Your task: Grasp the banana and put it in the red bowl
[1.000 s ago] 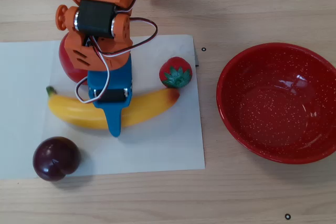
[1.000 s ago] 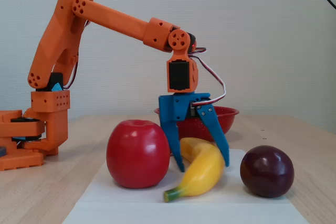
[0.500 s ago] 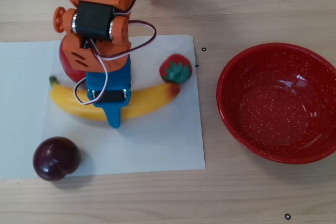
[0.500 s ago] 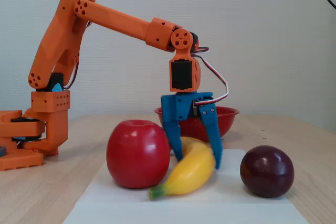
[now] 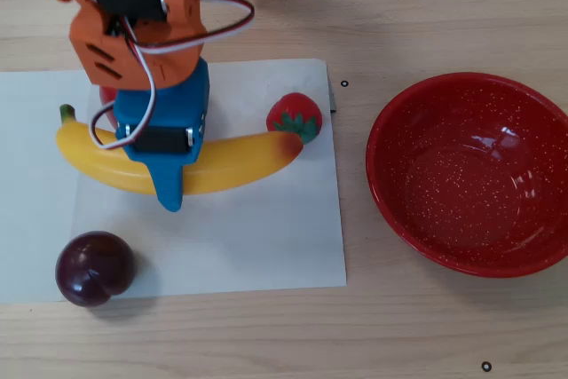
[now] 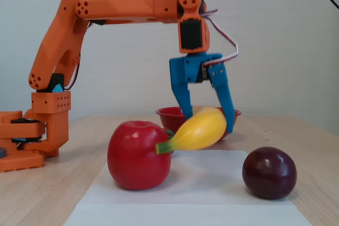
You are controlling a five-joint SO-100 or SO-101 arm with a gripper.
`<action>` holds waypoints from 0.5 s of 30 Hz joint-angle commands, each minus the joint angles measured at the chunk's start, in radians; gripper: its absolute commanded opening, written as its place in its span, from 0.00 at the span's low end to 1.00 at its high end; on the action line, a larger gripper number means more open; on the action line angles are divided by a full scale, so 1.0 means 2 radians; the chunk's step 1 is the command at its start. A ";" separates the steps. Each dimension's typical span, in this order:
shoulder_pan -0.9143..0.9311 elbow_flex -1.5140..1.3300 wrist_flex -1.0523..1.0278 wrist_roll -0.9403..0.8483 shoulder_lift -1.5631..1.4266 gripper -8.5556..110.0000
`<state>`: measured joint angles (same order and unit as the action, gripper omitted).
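Note:
The yellow banana (image 5: 231,162) (image 6: 198,129) hangs clear of the white paper, tilted with its green stem end low toward the camera in the fixed view. My blue gripper (image 5: 169,179) (image 6: 207,125) is shut on the banana around its middle, one finger on each side. The red bowl (image 5: 470,175) stands empty on the wooden table, to the right in the overhead view. In the fixed view only a part of the red bowl (image 6: 169,116) shows behind the gripper.
A red apple (image 6: 139,154) sits on the white paper (image 5: 266,246), mostly hidden under the arm in the overhead view. A strawberry (image 5: 295,118) lies next to the banana's right end. A dark plum (image 5: 95,268) (image 6: 269,172) rests near the paper's front left corner.
The gripper has closed on the banana and risen, lifting it off the paper. In the overhead view the arm and banana have shifted left and up.

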<state>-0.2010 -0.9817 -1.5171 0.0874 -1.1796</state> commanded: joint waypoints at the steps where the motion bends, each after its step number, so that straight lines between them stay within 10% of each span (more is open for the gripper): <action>1: 0.017 0.087 -0.029 -0.016 -0.067 0.08; 15: 0.082 0.198 -0.153 -0.040 -0.109 0.08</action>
<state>-0.0828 -0.6995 -1.7810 0.0368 -1.1842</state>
